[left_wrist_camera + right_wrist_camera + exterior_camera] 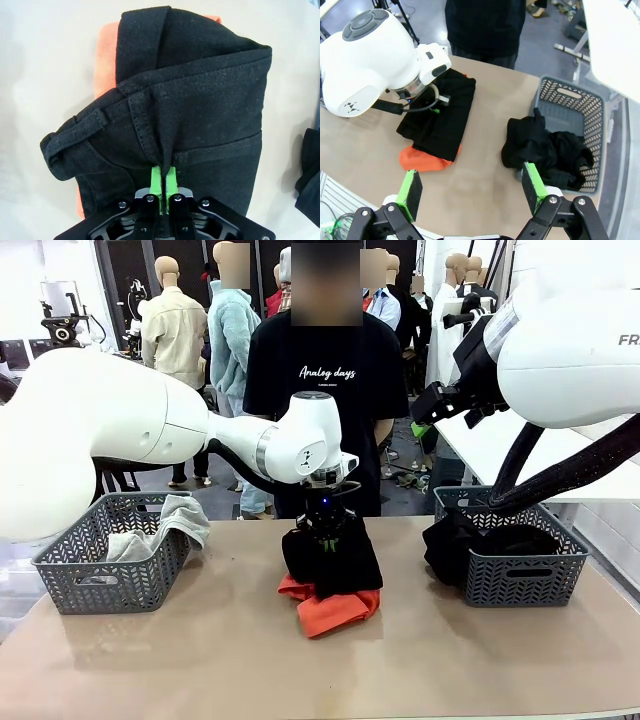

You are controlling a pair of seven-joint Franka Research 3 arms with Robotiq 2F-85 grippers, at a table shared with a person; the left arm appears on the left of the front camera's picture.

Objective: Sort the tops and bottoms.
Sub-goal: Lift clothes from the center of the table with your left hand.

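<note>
A black denim bottom (335, 562) lies bunched on top of an orange-red top (335, 608) at the middle of the table. My left gripper (327, 540) points straight down and is shut on a pinched fold of the black bottom (200, 100), green pads together (163, 172). The orange top (104, 50) peeks out from under it. My right gripper (470, 175) hangs open high above the table with nothing between its fingers. From there I see the black bottom (445, 120) and the orange top (422, 160) below.
A grey basket (100, 585) at the left holds a light grey top (180, 515). The grey basket (525, 575) at the right has another black garment (450, 545) draped over its near-left corner. A person (325, 370) stands at the far edge.
</note>
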